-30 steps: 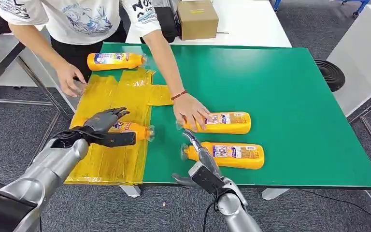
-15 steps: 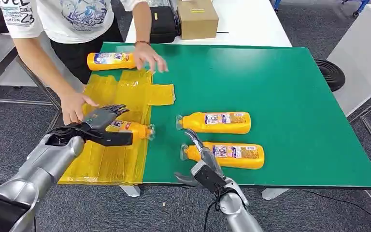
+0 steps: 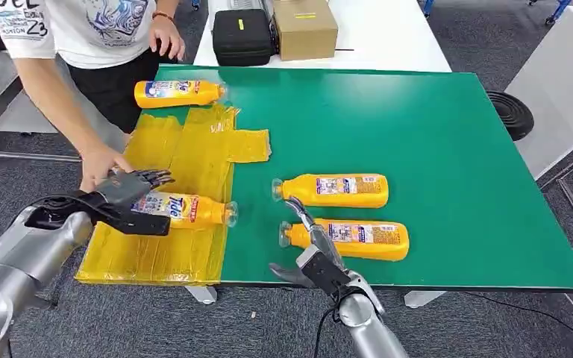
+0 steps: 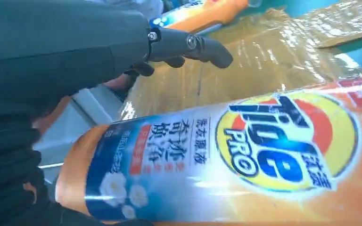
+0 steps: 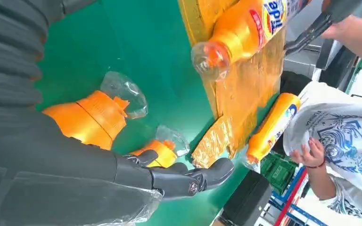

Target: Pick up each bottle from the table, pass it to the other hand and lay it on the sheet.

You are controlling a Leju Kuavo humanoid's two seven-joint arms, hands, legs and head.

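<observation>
An orange Tide bottle (image 3: 186,209) (image 4: 226,160) lies on its side on the yellow sheet (image 3: 194,149), cap toward the green table (image 3: 418,127). My left hand (image 3: 128,195) is at its base end with fingers (image 4: 188,44) spread straight above it and the thumb along its near side, not clasping it. Two more orange bottles (image 3: 337,189) (image 3: 352,240) lie on the green table. My right hand (image 3: 315,250) (image 5: 169,179) is open near the front edge, fingers reaching toward the nearer bottle's cap (image 5: 89,117). Another bottle (image 3: 179,93) lies past the sheet's far end.
A person stands at the far left; one of their hands (image 3: 101,160) is at the sheet's left edge beside my left hand, the other (image 3: 166,33) is raised. A black case (image 3: 242,36) and a cardboard box (image 3: 305,27) sit on the white table behind.
My left hand slid left off the bottle on the sheet, uncovering its label. The person's arm drew back from the green table, and the sheet shifted slightly left. My right hand stayed put.
</observation>
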